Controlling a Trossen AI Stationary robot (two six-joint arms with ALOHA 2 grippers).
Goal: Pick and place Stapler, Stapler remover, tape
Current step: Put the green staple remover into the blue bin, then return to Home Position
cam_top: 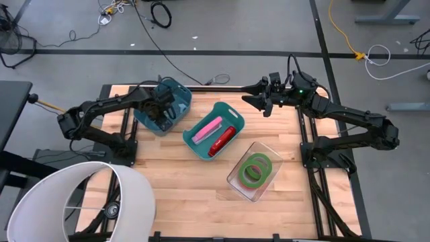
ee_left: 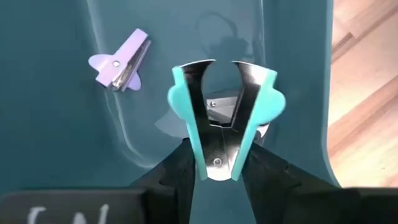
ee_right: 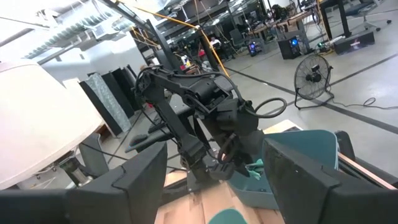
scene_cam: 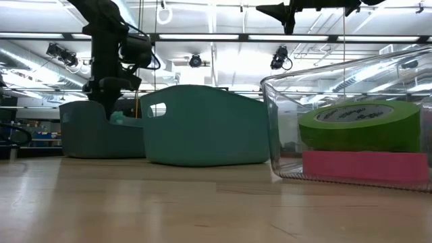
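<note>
Teal plastic wings and shiny metal claws marked the staple remover (ee_left: 224,121), which sat pinched between the two dark fingers (ee_left: 177,177) of the left gripper (ee_left: 217,177); the jaws were clamped on its hinged end, with its claws pointing away from the wrist. It hung well above the floor of the dark teal bin (cam_top: 163,105) at the far left of the table (cam_top: 188,195). A second, lilac staple remover (ee_left: 120,63) lay flat on that bin's floor, apart from the held one.

Beside that bin, near the table's middle, a lighter teal bin (cam_top: 213,130) held a pink stapler (cam_top: 207,128) and a red stapler (cam_top: 222,140) lying side by side. Nearer the front right stood a clear plastic tub (cam_top: 254,171) holding the tape (cam_top: 256,167): in the low view a green roll (scene_cam: 360,125) rested on top of a pink-sided one (scene_cam: 364,166).

The right gripper (cam_top: 259,96) hovered high over the far edge of the table, well apart from all three containers, with its jaws spread and holding nothing. A white lampshade-like object (cam_top: 80,202) stood at the front left corner.
</note>
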